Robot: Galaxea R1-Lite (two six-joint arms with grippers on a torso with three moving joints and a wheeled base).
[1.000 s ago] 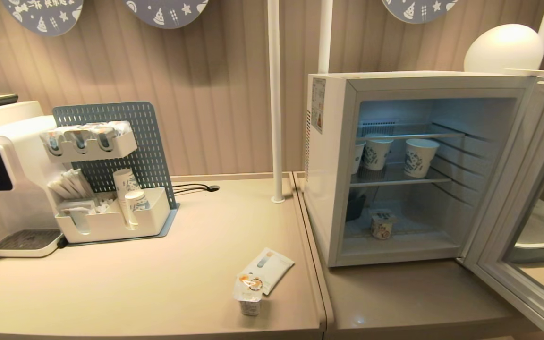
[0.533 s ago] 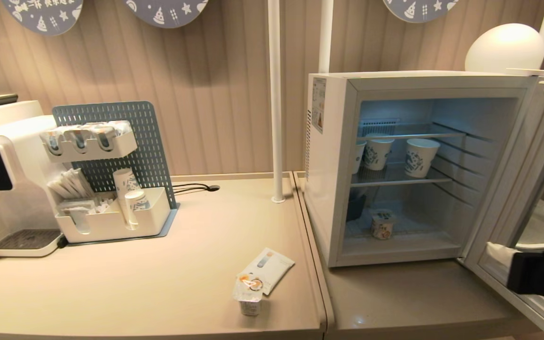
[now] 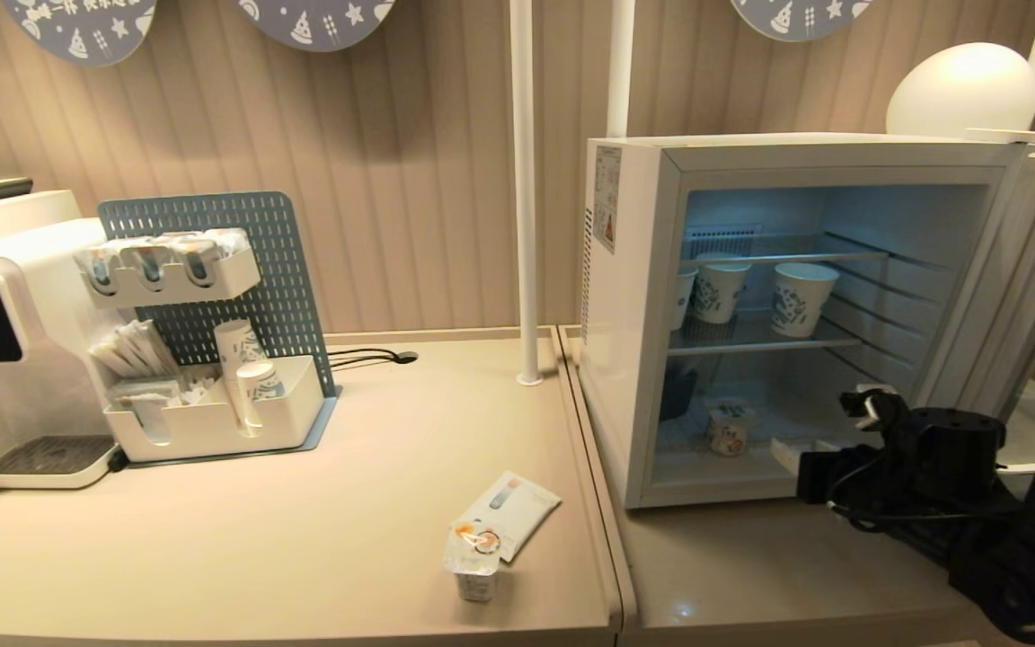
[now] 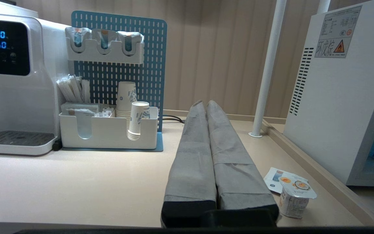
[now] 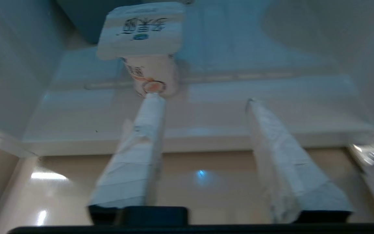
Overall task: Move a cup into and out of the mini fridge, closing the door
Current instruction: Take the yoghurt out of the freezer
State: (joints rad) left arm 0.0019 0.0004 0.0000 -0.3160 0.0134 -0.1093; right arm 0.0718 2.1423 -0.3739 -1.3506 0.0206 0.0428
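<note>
right gripper [image 3: 818, 445] now at mini fridge [image 3: 630, 314] mouth, fingers apart

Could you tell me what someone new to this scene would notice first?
The mini fridge stands lit on the counter's right side with its door swung wide open, paper cups on its shelf and a yogurt cup on its floor. The right hand, fingers apart, reaches toward the fridge's lower opening. Another yogurt cup sits near the counter's front edge.
</note>
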